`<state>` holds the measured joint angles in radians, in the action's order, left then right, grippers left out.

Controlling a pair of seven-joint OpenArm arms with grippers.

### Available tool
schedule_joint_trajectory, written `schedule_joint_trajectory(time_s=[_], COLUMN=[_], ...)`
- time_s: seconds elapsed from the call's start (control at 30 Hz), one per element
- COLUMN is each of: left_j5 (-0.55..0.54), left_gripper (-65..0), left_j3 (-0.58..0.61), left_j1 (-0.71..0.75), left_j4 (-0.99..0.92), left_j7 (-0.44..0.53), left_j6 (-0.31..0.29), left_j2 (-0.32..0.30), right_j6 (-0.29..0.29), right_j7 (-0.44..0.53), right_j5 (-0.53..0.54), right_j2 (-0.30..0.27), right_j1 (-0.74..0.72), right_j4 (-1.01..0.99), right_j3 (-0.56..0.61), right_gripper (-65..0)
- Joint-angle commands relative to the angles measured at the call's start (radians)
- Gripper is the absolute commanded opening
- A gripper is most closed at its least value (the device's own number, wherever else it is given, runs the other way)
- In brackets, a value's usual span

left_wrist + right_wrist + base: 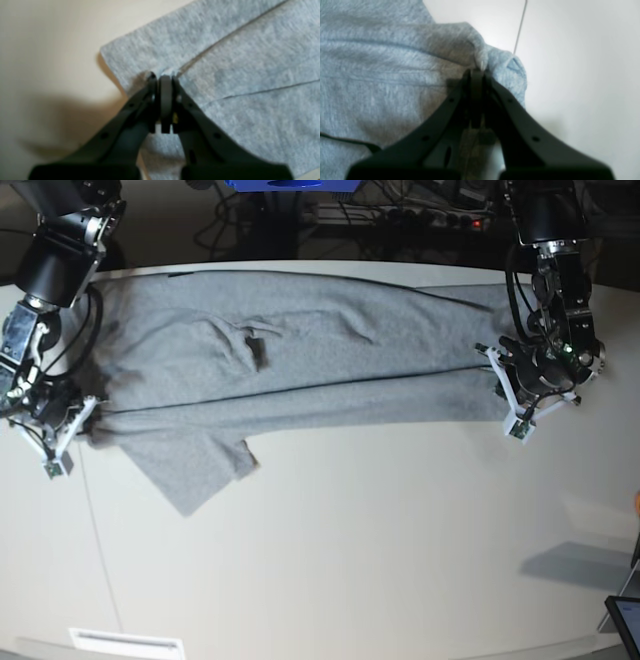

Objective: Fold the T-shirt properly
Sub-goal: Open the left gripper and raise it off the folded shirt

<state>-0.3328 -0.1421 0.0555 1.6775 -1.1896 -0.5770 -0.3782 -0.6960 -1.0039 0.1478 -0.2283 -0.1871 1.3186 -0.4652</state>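
The light grey T-shirt (300,370) lies stretched in a long band across the far half of the table, with one sleeve (195,465) sticking out toward the front. My left gripper (165,75) is shut on a pinch of the T-shirt (237,50) near its corner; in the base view it (500,380) stands at the cloth's right end. My right gripper (477,71) is shut on a bunched edge of the T-shirt (382,62); in the base view it (85,420) is at the cloth's left end.
The white table (350,560) spreads out in front of the shirt. A tablet corner (625,620) sits at the front right edge and a white label (125,642) at the front left. Cables and a blue object (290,185) lie behind the table.
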Motion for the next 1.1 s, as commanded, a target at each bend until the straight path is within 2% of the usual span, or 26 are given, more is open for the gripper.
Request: schedule_joint_trajectory(time_s=[0.0, 0.2, 0.37, 0.5, 0.6, 0.7, 0.77, 0.9, 1.07], left_j5=[0.008, 0.008, 0.008, 0.007, 0.007, 0.001, 0.001, 0.001, 0.001], left_gripper=[-65.0, -65.0, -65.0, -64.2, -54.9, -44.5, -40.8, -38.5, -35.9], left_j3=[-0.007, -0.004, 0.074, 0.105, 0.105, 0.105, 0.095, 0.092, 0.091], left_j1=[-0.013, -0.013, -0.015, -0.015, -0.007, 0.027, 0.06, 0.106, 0.136], left_j4=[0.017, 0.02, 0.023, 0.023, 0.025, 0.075, 0.135, 0.214, 0.243], left_j7=[0.004, 0.004, 0.004, 0.003, 0.0, -0.022, -0.023, -0.039, -0.045], left_j6=[0.005, 0.005, 0.005, 0.005, 0.005, 0.005, 0.005, 0.005, 0.005], left_j2=[-0.031, -0.054, -0.095, -0.114, -0.117, -0.147, -0.156, -0.196, -0.201], right_j6=[-0.002, -0.002, -0.002, -0.002, -0.002, -0.002, -0.002, -0.002, -0.002], right_j7=[0.003, 0.003, -0.005, -0.026, -0.028, -0.028, -0.028, -0.049, -0.056], right_j5=[-0.001, -0.001, -0.003, -0.003, -0.003, -0.003, -0.003, -0.003, -0.003], right_j2=[-0.013, -0.013, -0.013, -0.013, -0.013, -0.013, -0.013, -0.019, -0.018], right_j1=[-0.013, -0.013, -0.013, -0.013, -0.015, -0.015, -0.016, -0.019, -0.019], right_j4=[0.017, 0.022, 0.02, 0.025, 0.025, 0.025, 0.025, 0.025, 0.034], right_j3=[-0.004, -0.004, -0.004, -0.005, -0.014, -0.062, -0.071, -0.073, -0.116], right_gripper=[-64.7, -64.0, -63.7, -56.3, -51.4, -50.6, -50.6, -50.6, -50.5])
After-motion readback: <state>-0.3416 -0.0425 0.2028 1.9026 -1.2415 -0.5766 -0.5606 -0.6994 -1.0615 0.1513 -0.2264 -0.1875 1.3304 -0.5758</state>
